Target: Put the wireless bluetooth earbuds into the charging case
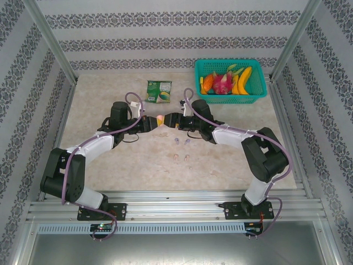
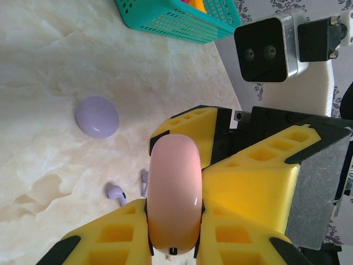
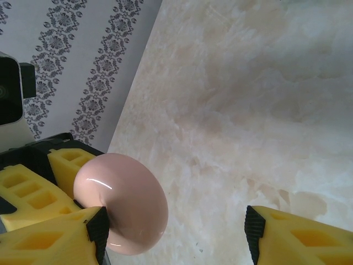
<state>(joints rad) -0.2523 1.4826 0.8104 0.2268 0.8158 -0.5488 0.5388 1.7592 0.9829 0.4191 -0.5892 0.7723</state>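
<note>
Saw the left hand (image 2: 175,234) pinching the pink charging case (image 2: 175,182) on edge, up above the bench (image 2: 66,61). Caught the right hand (image 3: 176,226) spread wide, straddling its rim. Spotted the earbuds (image 1: 177,142) loose on the bench, near a lilac case (image 2: 97,116). Probably needed to catch just the lid seam and pry gently, keeping the other grip firm.

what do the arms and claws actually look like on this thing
The left arm and right arm have white shells between chunky black joints, and a lilac cable runs along each. The left claw and right claw have bright yellow fingers, moulded with rectangular pockets and edged in black at the tips.
</note>
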